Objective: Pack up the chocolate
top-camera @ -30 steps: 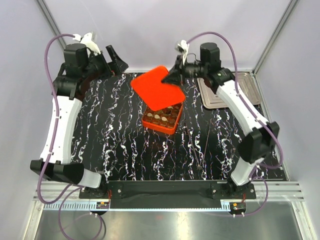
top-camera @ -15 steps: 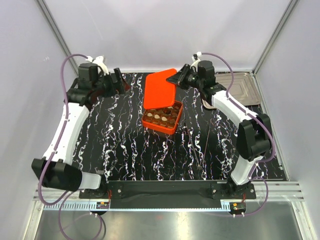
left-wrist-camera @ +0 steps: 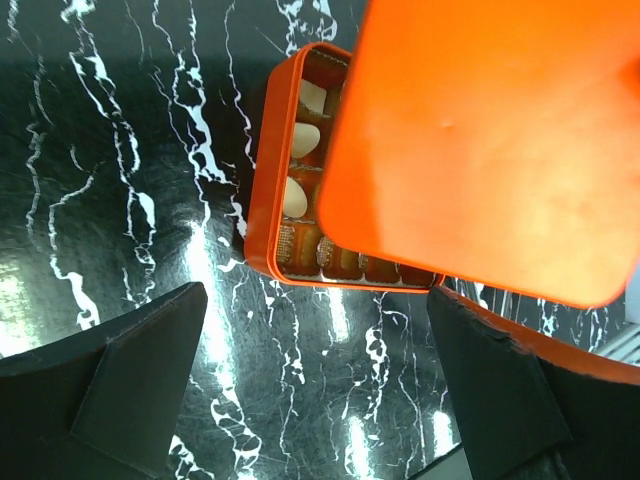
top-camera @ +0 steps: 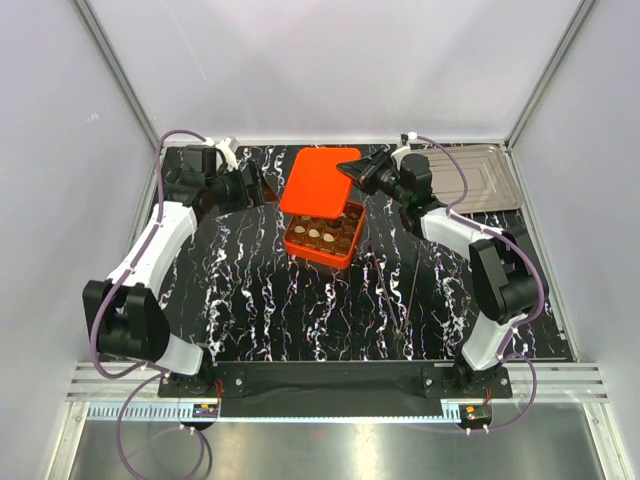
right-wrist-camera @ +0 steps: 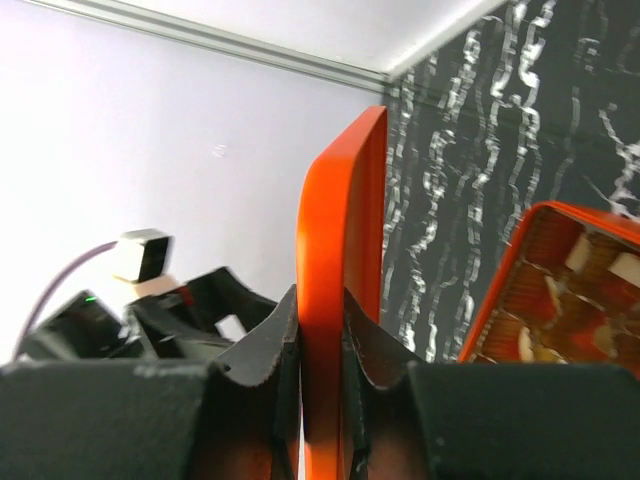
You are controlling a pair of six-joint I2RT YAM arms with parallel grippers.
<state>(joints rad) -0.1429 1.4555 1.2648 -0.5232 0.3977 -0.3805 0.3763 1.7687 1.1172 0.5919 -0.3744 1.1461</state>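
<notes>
The orange grid box (top-camera: 300,240) sits mid-table, and cream and dark chocolate (top-camera: 318,234) fills its cells. My right gripper (top-camera: 352,168) is shut on the edge of the orange lid (top-camera: 318,183), which hangs tilted over the box's far side. In the right wrist view the fingers pinch the lid (right-wrist-camera: 345,220) edge-on at the right gripper (right-wrist-camera: 320,320), with the box (right-wrist-camera: 510,290) to the right. My left gripper (top-camera: 252,186) stands open just left of the box. Its wrist view shows the left gripper (left-wrist-camera: 315,320) empty, the box rim (left-wrist-camera: 260,200), pale chocolate (left-wrist-camera: 294,197) and the lid (left-wrist-camera: 490,140) overhead.
A silver metal tray (top-camera: 490,180) lies at the back right behind the right arm. White enclosure walls and aluminium posts close in the table on three sides. Black marbled tabletop (top-camera: 300,310) stretches in front of the box.
Both arms have come down and inward. The left gripper has swung right to the box's side. The right gripper has turned the lid and lowered it nearer the box.
</notes>
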